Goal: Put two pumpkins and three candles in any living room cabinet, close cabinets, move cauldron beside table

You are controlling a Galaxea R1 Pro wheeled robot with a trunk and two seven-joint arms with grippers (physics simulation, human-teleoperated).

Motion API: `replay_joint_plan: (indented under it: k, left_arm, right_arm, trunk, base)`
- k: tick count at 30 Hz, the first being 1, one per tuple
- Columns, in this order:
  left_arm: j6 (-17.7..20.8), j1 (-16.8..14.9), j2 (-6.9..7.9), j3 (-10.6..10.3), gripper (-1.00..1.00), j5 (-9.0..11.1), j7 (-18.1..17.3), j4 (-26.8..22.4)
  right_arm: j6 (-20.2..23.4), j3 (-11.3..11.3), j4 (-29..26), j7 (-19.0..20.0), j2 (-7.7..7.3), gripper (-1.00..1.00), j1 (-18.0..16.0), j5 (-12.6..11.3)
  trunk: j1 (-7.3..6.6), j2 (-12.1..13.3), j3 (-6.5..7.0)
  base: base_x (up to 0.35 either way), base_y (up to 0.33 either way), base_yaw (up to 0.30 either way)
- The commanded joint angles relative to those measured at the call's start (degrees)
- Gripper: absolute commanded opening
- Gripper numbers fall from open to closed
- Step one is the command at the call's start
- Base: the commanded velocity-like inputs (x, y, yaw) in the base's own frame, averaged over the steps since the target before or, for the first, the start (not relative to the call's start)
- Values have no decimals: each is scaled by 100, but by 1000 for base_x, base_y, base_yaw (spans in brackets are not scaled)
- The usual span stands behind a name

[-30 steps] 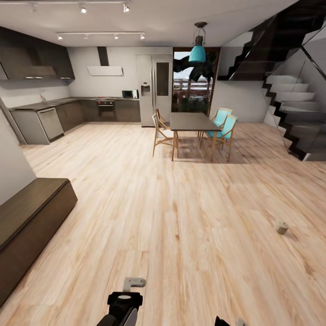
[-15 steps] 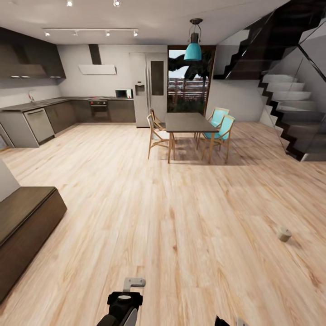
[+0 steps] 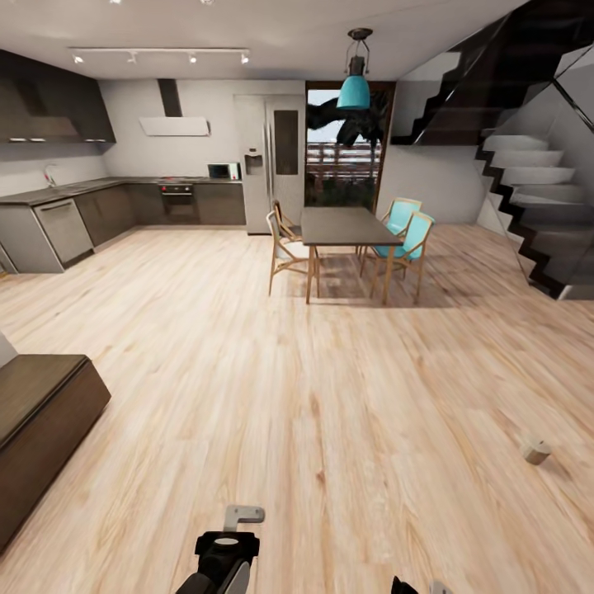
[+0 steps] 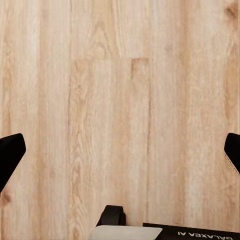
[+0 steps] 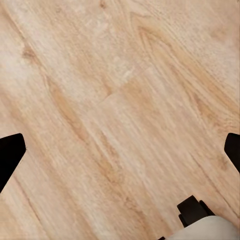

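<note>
Showing both tools empty over the plank floor (image 3: 313, 429). The left gripper (image 4: 120, 150) has its two black fingertips (image 4: 10, 152) spread wide at opposite edges of the left wrist view, bare boards between them, touching nothing. The right gripper (image 5: 120, 150) is likewise spread wide, holding nothing, above the same wood. From the head view, one candle (image 3: 536, 451) lies tilted on the floor, ahead of and well to the right of the right gripper. A dark-brown cabinet (image 3: 37, 429) stands to the left of the left arm (image 3: 224, 554), well apart. A dining table (image 3: 346, 225) stands far ahead.
</note>
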Motion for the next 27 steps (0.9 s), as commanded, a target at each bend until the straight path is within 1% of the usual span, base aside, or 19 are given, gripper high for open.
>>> replay_joint_plan:
  k: [1,17,27]
  left_arm:
    - [12,-5,3,-15,100,59,56,-6]
    - [17,-5,7,-13,100,66,29,-6]
    - [11,-5,7,-17,100,57,35,-7]
  right_arm:
    - [-21,49,-3,-34,-3,100,-4,-42]
    - [-1,51,11,-42,-42,100,-3,-50]
    - [-27,40,-8,-39,-5,100,-9,-55]
  trunk:
    - [4,-4,-6]
    - [4,-4,-6]
    - [4,-4,-6]
  base:
    - [346,0,0]
    - [341,0,0]
    - [332,0,0]
